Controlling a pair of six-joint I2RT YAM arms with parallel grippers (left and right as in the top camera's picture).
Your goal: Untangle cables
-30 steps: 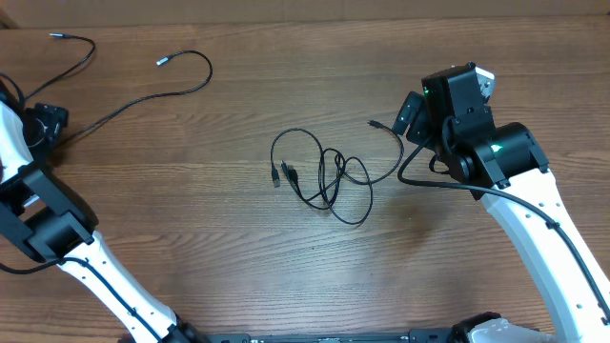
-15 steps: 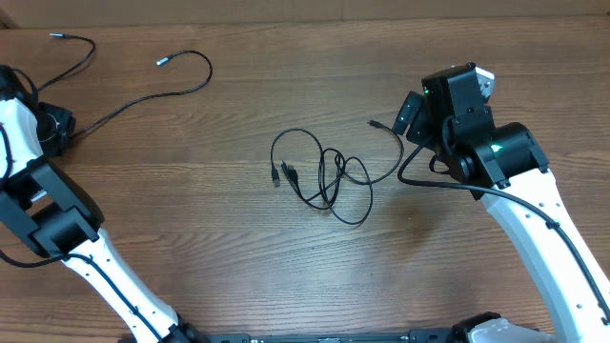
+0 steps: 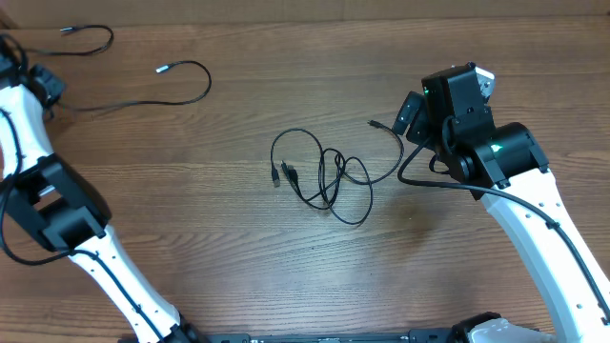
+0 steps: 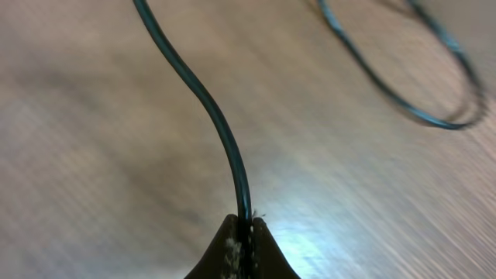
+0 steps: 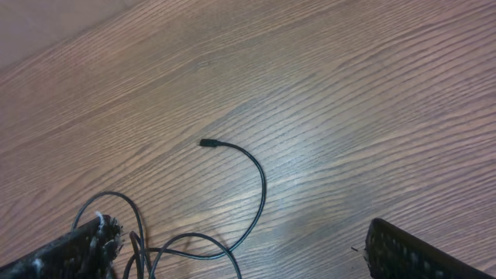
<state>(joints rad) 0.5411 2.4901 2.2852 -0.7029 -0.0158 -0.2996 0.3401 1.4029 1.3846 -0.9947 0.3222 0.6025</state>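
Loosely, thin black cables (image 3: 331, 181) loop over woodgrain table (image 3: 238, 272).

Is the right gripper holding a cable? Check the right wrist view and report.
No: the right gripper stands wide open, and the cable lies loose on the table below it.

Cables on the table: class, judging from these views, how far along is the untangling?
Done: one loose cable lies apart from the rest at the far left of the table. In hand: the left claw is shut on that cable. Left: the central tangle is looped over itself, and the open right claw hovers by its free plug end, holding nothing.
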